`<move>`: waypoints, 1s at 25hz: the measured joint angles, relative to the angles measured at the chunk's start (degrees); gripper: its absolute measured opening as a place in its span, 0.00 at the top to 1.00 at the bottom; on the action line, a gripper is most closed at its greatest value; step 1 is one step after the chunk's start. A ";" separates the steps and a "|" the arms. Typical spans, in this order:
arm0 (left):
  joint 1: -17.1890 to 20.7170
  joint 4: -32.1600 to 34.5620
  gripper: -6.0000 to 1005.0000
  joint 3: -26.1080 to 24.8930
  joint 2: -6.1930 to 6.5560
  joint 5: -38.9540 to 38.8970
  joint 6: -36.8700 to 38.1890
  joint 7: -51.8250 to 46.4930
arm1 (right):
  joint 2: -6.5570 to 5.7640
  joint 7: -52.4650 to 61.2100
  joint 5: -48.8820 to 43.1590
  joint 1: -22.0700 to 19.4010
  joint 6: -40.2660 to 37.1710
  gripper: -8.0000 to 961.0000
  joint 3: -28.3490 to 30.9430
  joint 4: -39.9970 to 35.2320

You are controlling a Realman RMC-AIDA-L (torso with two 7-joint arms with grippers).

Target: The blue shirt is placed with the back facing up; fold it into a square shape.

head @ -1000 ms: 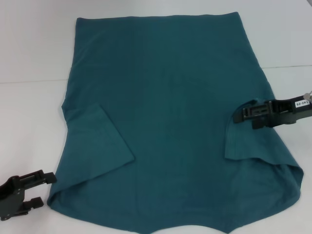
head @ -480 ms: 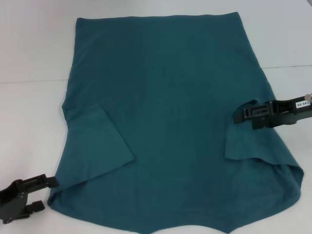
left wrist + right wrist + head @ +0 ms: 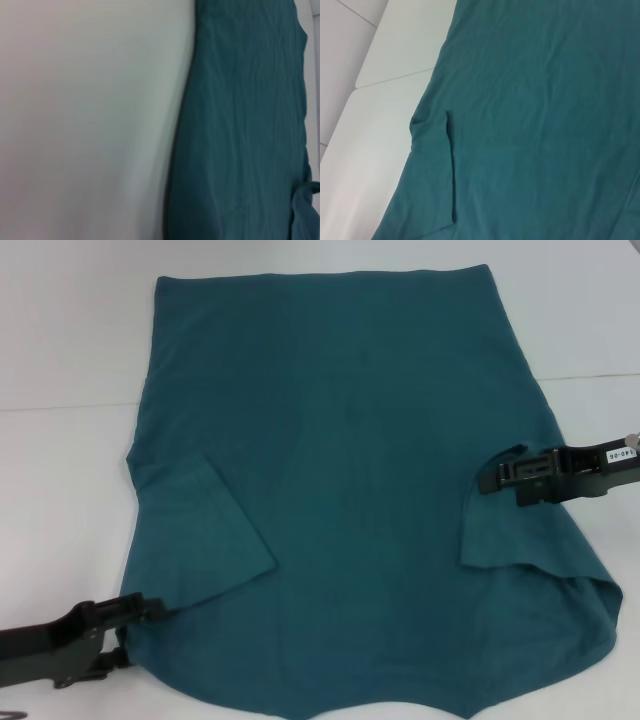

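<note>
The blue shirt [image 3: 350,490] lies flat on the white table [image 3: 60,490], plain side up, hem at the far end. Both sleeves are folded inward: the left sleeve [image 3: 200,530] and the right sleeve [image 3: 495,535]. My left gripper [image 3: 125,635] is open at the shirt's near-left corner, one finger lying over the cloth edge and the other beside it. My right gripper [image 3: 500,483] hovers above the upper edge of the folded right sleeve. The left wrist view shows the shirt [image 3: 240,125] edge against the table [image 3: 75,100]. The right wrist view shows the shirt [image 3: 545,100] with a folded sleeve [image 3: 432,170].
A seam in the white table [image 3: 70,405] runs across behind the shirt's middle, and it also shows in the right wrist view as the table seam [image 3: 395,77]. Bare table lies on both sides of the shirt.
My left gripper has slid right and reached the shirt's near-left corner, where one finger now overlaps the cloth. The right gripper and the shirt have stayed put, except for the near-left corner, which has been pushed inward.
</note>
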 joint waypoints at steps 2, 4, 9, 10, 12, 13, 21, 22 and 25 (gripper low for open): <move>-0.91 -0.85 0.10 0.00 0.00 -0.01 -0.38 0.42 | 0.00 0.00 0.00 -0.06 -0.08 0.04 0.19 0.00; -1.61 -1.39 0.10 -0.01 0.01 -0.35 -0.75 0.71 | 0.00 0.00 0.00 -0.13 -0.10 0.04 0.44 0.00; -3.05 -1.84 0.14 0.01 0.02 -0.58 -1.18 0.37 | 0.00 -0.05 0.08 -0.44 -0.25 0.04 0.86 0.00; -3.13 -1.84 0.16 0.00 0.02 -0.58 -1.21 0.24 | 0.00 -0.09 0.10 -0.49 -0.34 0.04 1.06 0.00; -3.10 -1.82 0.18 -0.01 0.02 -0.76 -1.25 0.13 | 0.00 -0.28 0.12 -0.57 -0.70 0.04 1.62 0.00; -3.03 -1.78 0.19 -0.02 0.02 -0.86 -1.27 0.07 | 0.00 -0.40 0.13 -0.60 -0.96 0.04 1.81 0.00; -2.91 -1.64 0.28 0.44 0.13 -0.36 -0.60 1.10 | -0.32 -1.66 0.18 -0.68 -3.40 0.04 2.10 0.00; -2.92 -1.61 0.32 0.58 0.18 -0.36 -0.51 1.47 | -0.39 -2.08 0.18 -0.75 -3.84 0.04 2.10 0.00; -3.01 -1.75 0.42 0.69 0.31 -0.33 -0.31 2.77 | -0.52 -3.42 0.18 -1.11 -5.02 0.04 2.23 0.00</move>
